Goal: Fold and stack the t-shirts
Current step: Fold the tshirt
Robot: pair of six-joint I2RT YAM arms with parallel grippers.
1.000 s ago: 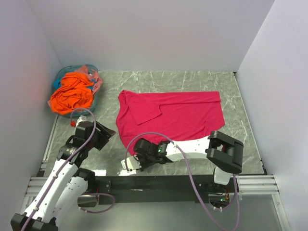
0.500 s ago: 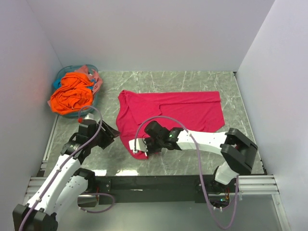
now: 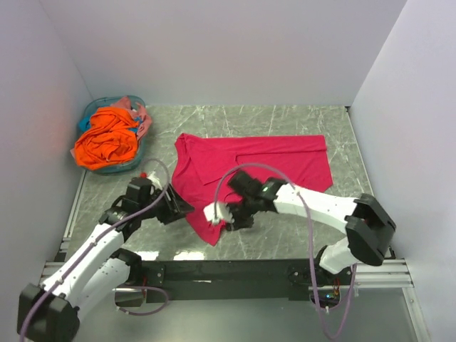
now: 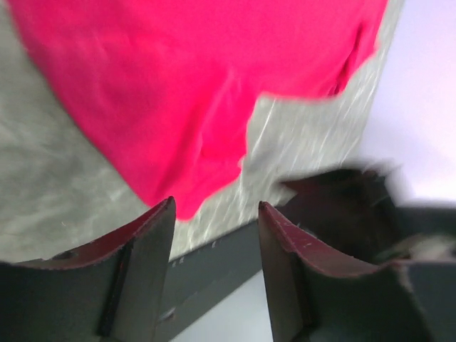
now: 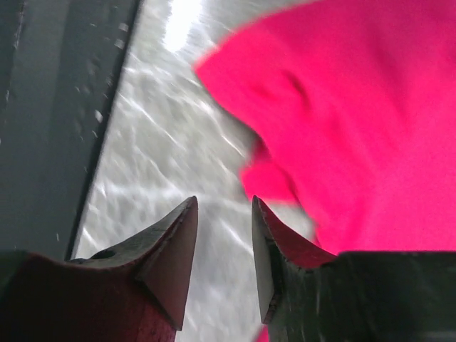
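Your basket [image 3: 90, 114] holds the orange shirt [image 3: 107, 139], salmon shirt [image 3: 141, 122] tucked behind it. Crimson shirt [image 3: 271, 167] lies spread on the table [image 3: 285, 117]; left gripper [image 4: 216, 206] and right gripper [image 5: 224, 203] both gape, empty, by its near-left corner.

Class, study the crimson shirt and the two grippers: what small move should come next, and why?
Probably ease the left gripper onto the near corner of the shirt and close: its fingers stand open and empty, that corner just ahead.

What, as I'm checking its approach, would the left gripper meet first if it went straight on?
Probably the crimson shirt: its near corner lies just ahead of the open left gripper, though its height is unclear.
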